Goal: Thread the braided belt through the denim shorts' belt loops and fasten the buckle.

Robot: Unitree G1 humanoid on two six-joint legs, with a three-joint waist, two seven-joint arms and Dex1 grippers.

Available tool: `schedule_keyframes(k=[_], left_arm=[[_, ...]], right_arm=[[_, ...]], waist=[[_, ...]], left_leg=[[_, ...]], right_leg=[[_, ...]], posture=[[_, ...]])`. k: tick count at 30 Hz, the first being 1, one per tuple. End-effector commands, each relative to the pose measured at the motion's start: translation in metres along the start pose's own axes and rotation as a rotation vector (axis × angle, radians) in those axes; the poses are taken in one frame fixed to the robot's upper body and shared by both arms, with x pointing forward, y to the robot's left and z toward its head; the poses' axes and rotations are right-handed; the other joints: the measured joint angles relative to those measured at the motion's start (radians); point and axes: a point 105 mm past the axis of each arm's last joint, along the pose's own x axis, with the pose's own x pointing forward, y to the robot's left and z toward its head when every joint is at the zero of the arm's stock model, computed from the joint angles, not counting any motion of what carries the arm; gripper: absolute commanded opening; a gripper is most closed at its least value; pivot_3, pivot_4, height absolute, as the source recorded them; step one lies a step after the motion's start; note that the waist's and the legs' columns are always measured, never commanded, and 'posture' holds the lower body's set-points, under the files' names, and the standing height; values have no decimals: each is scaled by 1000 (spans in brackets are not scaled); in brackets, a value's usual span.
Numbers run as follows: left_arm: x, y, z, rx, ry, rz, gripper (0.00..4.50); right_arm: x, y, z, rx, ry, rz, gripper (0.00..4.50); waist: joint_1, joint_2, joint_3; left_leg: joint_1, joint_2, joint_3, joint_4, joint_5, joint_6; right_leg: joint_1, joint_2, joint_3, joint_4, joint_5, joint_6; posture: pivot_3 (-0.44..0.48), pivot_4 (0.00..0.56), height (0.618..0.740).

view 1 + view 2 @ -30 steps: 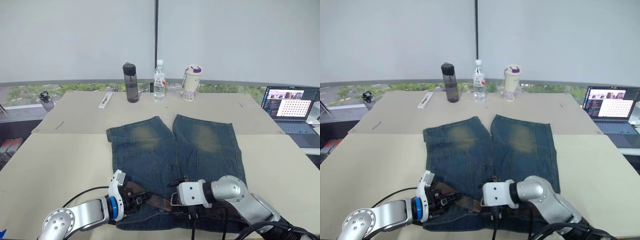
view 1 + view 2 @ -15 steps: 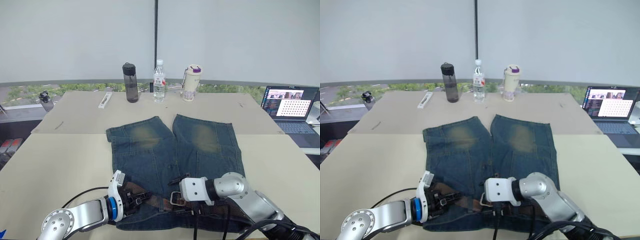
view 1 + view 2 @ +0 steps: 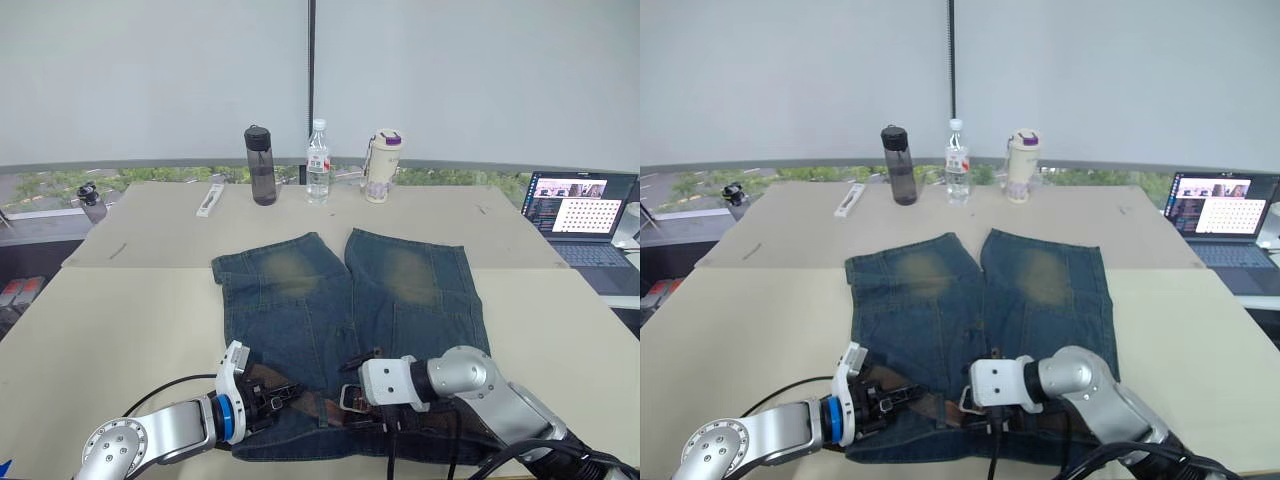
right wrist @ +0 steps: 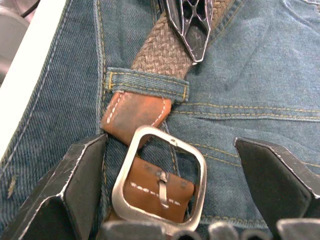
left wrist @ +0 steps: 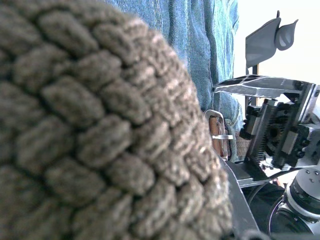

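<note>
Now the right gripper (image 4: pixel 165 200) has slid back toward three o'clock, fingers wide, straddling the silver rectangular buckle (image 4: pixel 161 180); the left gripper (image 3: pixel 270 397) stays pinched on the brown braided belt (image 4: pixel 165 52), its leather tip through a denim belt loop (image 4: pixel 147 85), ready for fastening.

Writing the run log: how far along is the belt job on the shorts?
Done: the braided belt lies along the waistband of the denim shorts, its leather tip passed under a belt loop.
In hand: the left gripper holds the belt; the right gripper sits open around the buckle.
Left: the tip is not yet through the buckle, so fastening remains.
</note>
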Motion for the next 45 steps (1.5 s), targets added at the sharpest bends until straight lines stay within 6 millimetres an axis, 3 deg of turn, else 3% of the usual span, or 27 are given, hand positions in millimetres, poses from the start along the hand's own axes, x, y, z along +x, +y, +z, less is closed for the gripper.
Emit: schedule_keyframes(k=[1, 21, 22, 34, 45], left_arm=[[-1, -2, -3, -5, 6, -16, 0], [1, 2, -6, -15, 9, -18, 0], [2, 2, -6, -16, 9, -17, 0], [4, 7, -5, -12, 11, -21, 0], [6, 11, -5, -7, 6, -23, 0]], right_arm=[[0, 1, 8, -37, -24, 8, 4441], [4, -11, 5, -113, -12, -91, 4441], [4, -12, 7, -115, -18, -96, 3940], [2, -11, 13, -211, -34, -88, 24], [2, -12, 12, -219, -35, -76, 24]], waist=[[0, 0, 0], [-1, 0, 0], [-1, 0, 0], [2, 1, 0], [2, 3, -2]], left_leg=[[0, 0, 0, 0, 0, 0], [1, 0, 0, 0, 0, 0], [1, 0, 0, 0, 0, 0], [0, 0, 0, 0, 0, 0], [1, -1, 0, 0, 0, 0]], right_leg=[[0, 0, 0, 0, 0, 0], [0, 0, 0, 0, 0, 0], [0, 0, 0, 0, 0, 0], [0, -1, 0, 0, 0, 0], [0, -1, 0, 0, 0, 0]], posture=[[0, 150, 740], [0, 150, 740], [0, 150, 740], [0, 150, 740], [0, 150, 740]])
